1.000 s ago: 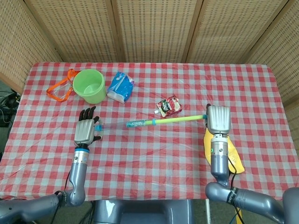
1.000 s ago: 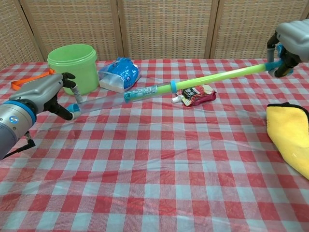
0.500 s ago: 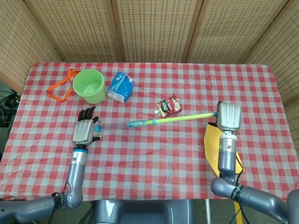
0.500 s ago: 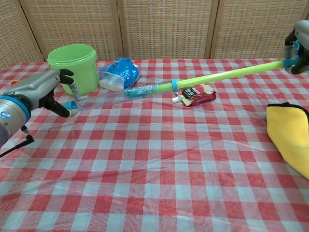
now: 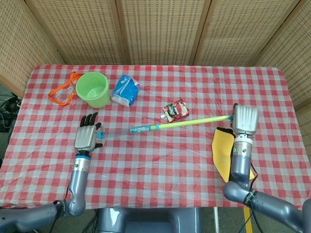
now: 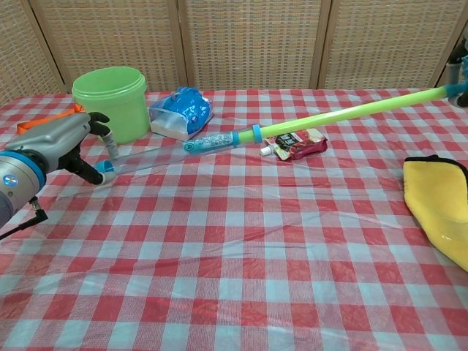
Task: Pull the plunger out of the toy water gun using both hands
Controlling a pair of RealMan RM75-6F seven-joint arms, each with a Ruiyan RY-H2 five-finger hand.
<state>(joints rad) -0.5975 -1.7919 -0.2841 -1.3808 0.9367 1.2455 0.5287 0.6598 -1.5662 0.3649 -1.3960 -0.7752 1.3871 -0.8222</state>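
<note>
- The left hand [image 6: 55, 142], mid-left of the chest view, grips the clear plastic water-gun tube [image 6: 150, 155] by its end.
- The right hand [image 5: 244, 120], at the head view's right, clasps the far end of the yellow-green plunger rod [image 6: 344, 112], which slants across the frame's centre.

The bucket [image 5: 93, 89] is set at the table's [image 5: 160, 160] far left, with the strap [image 5: 61, 92] to its left and the packet [image 5: 126, 90] to its right. The pouch [image 5: 175, 110] is placed just behind the plunger [image 5: 194, 122], and the cloth [image 5: 223, 153] is laid at the near right.
</note>
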